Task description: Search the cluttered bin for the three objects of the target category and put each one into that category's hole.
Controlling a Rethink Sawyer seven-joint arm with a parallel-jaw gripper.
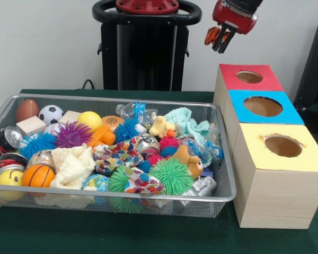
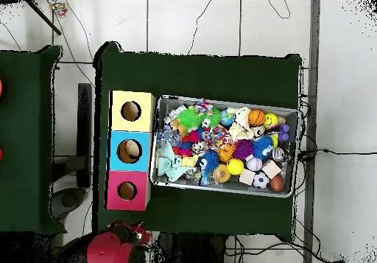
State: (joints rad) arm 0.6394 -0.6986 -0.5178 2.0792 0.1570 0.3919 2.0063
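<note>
Your gripper (image 1: 218, 38) hangs high above the table, up behind the red box (image 1: 247, 78), holding an orange, black-striped toy. Its fingers point down and are closed on the toy. The wire bin (image 1: 222, 197) sits well apart from it, low and to the side in the front view, just beside the three boxes. It is crammed: spiky balls, a basketball (image 1: 38, 175), a soccer ball (image 1: 51, 114), crushed cans, cloths and plush toys. The blue box (image 1: 263, 107) stands between the red one and the yellow box (image 1: 282, 146). From overhead, the gripper (image 2: 138, 236) lies just beyond the red box (image 2: 127, 191).
</note>
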